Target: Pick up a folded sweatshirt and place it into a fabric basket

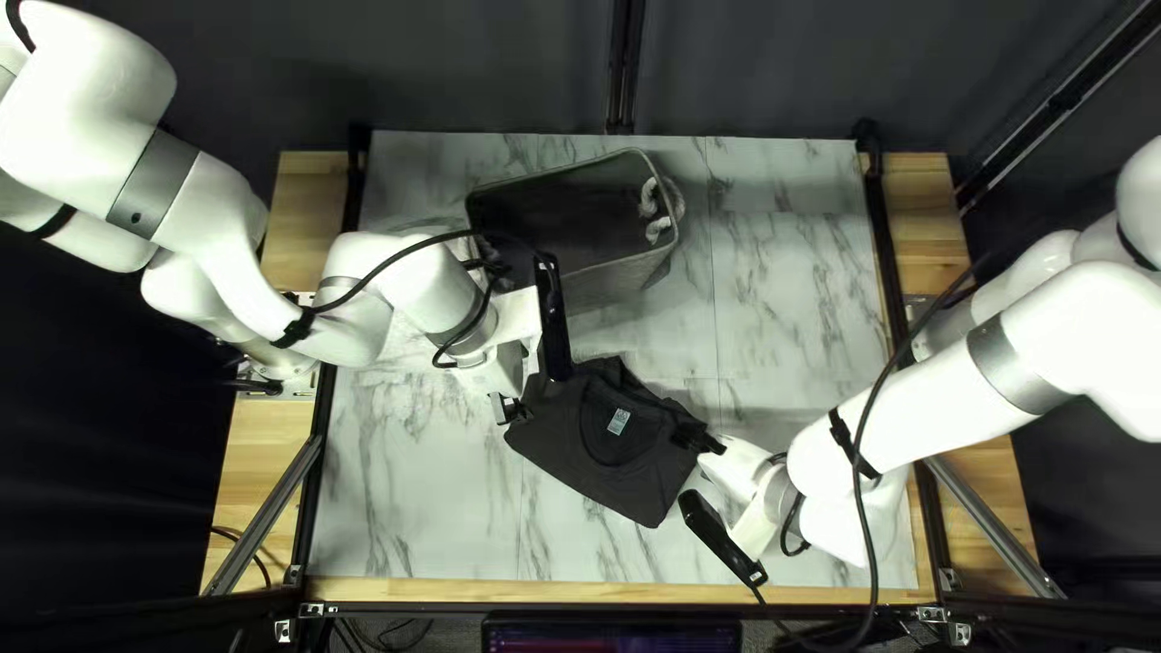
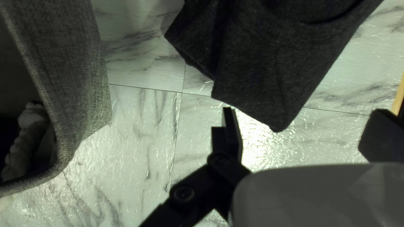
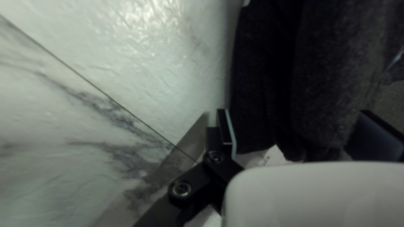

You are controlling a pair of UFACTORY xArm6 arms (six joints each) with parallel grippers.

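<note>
Looks like pre-grasp: left tool [image 2: 303, 114] and right tool [image 3: 293, 115] both released; next, align at folded sweatshirt's [image 1: 629, 484] ends, clamp, lift together.

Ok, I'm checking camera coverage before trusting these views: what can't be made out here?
- Floor of the basket: in shadow behind the near wall, top left view.
- Rest of the basket's rim: cut off by the edge, left wrist view.
- Underside of the sweatshirt: hidden by its upper layers, top left view.
- Print on the neck label: too small, top left view.
</note>
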